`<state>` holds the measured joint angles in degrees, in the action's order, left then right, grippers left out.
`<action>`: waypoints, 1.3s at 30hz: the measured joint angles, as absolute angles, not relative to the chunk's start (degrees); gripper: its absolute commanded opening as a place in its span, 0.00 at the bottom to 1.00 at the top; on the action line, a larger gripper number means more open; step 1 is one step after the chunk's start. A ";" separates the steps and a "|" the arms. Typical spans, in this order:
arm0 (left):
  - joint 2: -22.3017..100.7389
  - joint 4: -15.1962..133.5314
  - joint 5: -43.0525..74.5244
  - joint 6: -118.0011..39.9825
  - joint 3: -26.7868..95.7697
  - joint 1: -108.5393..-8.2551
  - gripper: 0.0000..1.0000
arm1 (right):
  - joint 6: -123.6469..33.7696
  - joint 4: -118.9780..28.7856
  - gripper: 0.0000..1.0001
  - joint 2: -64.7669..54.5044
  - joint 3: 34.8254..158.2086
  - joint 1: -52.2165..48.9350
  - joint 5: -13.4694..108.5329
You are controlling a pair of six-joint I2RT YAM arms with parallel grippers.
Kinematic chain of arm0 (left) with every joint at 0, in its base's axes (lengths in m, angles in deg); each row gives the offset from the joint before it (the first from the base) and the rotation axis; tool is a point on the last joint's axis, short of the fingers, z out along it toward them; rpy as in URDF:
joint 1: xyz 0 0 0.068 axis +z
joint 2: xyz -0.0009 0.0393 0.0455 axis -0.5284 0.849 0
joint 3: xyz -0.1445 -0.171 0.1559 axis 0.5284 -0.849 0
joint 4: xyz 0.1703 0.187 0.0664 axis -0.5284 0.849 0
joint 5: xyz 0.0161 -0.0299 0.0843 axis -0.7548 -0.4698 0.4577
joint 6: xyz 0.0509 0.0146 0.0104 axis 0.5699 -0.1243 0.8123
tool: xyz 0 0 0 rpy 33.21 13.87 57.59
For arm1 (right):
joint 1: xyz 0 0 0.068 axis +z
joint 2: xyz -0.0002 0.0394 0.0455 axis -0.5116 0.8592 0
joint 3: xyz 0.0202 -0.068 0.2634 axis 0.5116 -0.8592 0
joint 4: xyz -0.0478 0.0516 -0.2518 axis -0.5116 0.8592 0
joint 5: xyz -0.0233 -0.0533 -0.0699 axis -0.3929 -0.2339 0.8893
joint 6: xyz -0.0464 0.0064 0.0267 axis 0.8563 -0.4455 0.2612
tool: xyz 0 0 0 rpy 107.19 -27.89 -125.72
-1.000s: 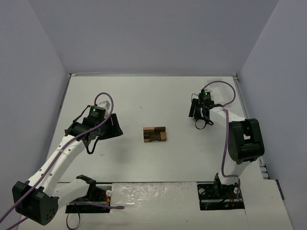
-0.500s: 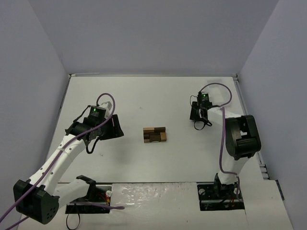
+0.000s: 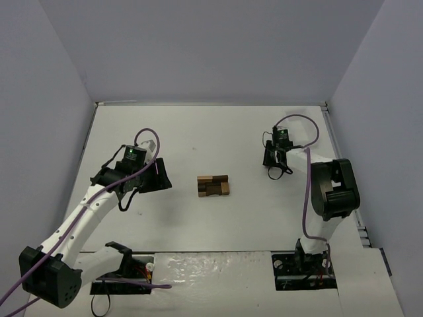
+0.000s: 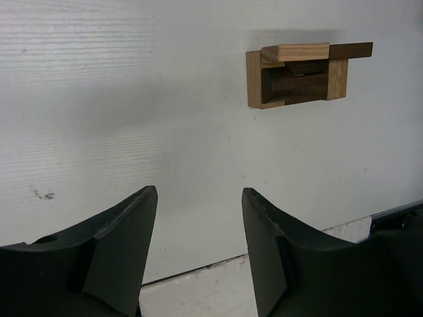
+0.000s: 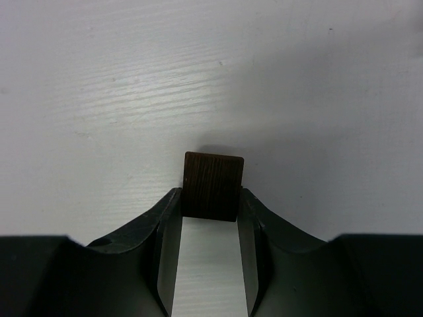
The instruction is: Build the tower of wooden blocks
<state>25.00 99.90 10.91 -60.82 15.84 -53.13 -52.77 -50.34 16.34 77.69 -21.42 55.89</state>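
Note:
The wood block tower point(image 3: 213, 185) is a low stack of dark brown and light tan blocks at the middle of the white table. In the left wrist view the wood block tower point(image 4: 301, 76) lies far ahead to the upper right. My left gripper point(image 3: 165, 177) hovers left of the tower, and my left gripper point(image 4: 198, 191) is open with nothing between its fingers. My right gripper point(image 3: 275, 172) is at the right rear of the table. There my right gripper point(image 5: 210, 193) is shut on a single dark brown block point(image 5: 213, 177), with a finger pressed on each side.
Grey walls close in the table on the left, back and right. The right arm's black elbow point(image 3: 336, 191) stands near the right edge. A seam in the table surface point(image 4: 198, 271) runs just below the left fingers. The arm bases point(image 3: 125, 277) sit at the near edge.
The right gripper's jaws have closed in on the dark brown block, and the right wrist has come down slightly. The left arm has hardly moved.

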 measured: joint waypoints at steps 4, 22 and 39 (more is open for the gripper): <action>25.09 99.22 8.53 -61.03 16.90 -53.13 0.51 | -51.30 -51.39 0.00 11.59 74.99 -21.21 50.57; 29.02 70.73 -7.70 -77.05 26.01 -54.00 0.49 | -46.09 -67.31 0.00 -20.39 71.97 1.85 27.13; 32.67 68.76 -1.24 -73.94 31.93 -66.66 0.42 | -48.11 -71.25 0.00 -18.68 71.97 5.35 23.49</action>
<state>32.67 68.76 -1.24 -73.94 31.93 -66.66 -48.11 -71.25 -18.68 71.97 5.35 23.49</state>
